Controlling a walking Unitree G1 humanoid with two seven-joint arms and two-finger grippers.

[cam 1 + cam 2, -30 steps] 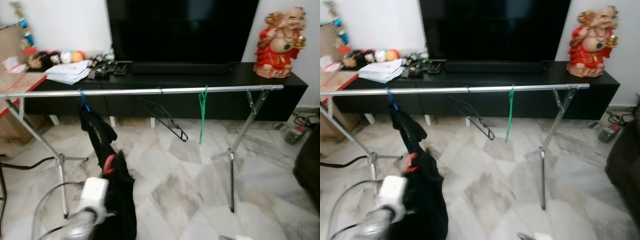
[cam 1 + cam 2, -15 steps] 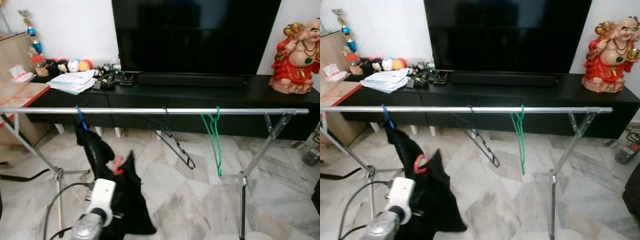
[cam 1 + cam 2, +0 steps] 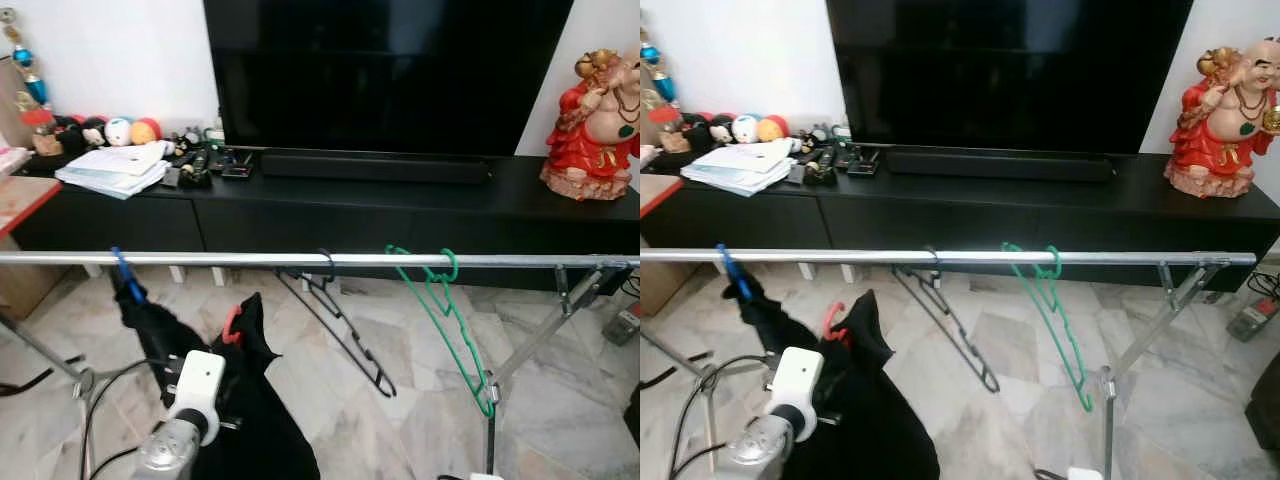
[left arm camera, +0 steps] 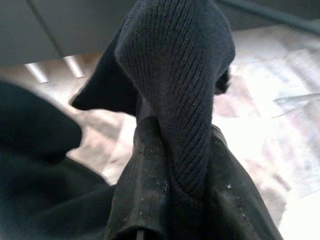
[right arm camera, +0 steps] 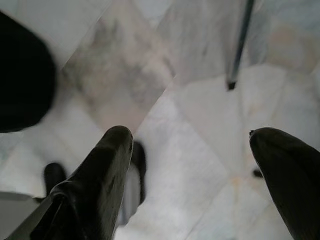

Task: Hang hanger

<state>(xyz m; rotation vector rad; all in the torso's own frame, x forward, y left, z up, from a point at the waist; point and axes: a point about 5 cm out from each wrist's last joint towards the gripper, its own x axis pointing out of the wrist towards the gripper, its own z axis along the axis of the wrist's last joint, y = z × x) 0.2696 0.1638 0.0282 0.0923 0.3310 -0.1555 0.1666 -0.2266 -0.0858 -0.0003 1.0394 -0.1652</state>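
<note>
A silver clothes rail (image 3: 300,260) runs across in front of me. My left gripper (image 4: 175,170) is shut on a black knitted garment (image 3: 250,400) carried on a red hanger, whose hook (image 3: 230,325) sticks up just below the rail. The left arm's white wrist camera (image 3: 197,384) is at the bottom left. On the rail hang a blue hanger (image 3: 124,281) with another dark garment, a bare black hanger (image 3: 345,330) and a bare green hanger (image 3: 450,320). My right gripper (image 5: 195,165) is open over the marble floor (image 5: 165,65), holding nothing.
Behind the rail stands a long black TV console (image 3: 400,200) with a large TV (image 3: 380,70), a red statue (image 3: 592,130), papers (image 3: 110,168) and small toys. The rack's crossed legs (image 3: 545,335) stand at the right, and a cable (image 3: 100,420) loops at the left.
The camera has come nearer, so the rail sits lower in the picture. The red hook with its black garment is now closer under the rail. The green hanger hangs at a slant.
</note>
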